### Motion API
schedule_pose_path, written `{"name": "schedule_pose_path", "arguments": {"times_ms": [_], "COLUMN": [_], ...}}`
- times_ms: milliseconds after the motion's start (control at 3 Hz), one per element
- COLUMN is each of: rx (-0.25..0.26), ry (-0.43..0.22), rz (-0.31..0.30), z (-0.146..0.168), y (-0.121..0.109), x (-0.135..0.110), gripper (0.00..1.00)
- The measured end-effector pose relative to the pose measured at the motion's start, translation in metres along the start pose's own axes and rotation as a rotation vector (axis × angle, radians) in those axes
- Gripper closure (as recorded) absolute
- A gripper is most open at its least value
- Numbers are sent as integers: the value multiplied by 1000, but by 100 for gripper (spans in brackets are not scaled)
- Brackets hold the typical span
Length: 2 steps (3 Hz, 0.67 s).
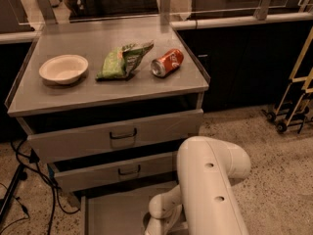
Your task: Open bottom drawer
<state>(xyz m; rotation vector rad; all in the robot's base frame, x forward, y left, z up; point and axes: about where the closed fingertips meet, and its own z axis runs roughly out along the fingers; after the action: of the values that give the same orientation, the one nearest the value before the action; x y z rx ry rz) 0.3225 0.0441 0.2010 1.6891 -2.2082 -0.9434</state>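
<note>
Bottom drawer (115, 213) pulled out past middle drawer (117, 171) front, tray floor bare at left. Arm (210, 190) crowding right side. Gripper cut off below frame edge; grip state cannot tell.

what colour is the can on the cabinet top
The can is red with a silver end, camera view. End effector out of frame, below the arm.

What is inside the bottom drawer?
The bottom drawer is pulled out, and I see only its grey floor. The white robot arm covers the right part, so something could hide there. The pincer is below the arm, past the picture's bottom edge.
</note>
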Motion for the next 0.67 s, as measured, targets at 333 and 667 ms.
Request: {"name": "schedule_pose_path", "arguments": {"times_ms": [333, 667], "rx": [-39, -34], "ry": [8, 4], "rz": [20, -16], "z": [-4, -12], "y": [30, 32], "x": [27, 24], "gripper": [0, 0]}}
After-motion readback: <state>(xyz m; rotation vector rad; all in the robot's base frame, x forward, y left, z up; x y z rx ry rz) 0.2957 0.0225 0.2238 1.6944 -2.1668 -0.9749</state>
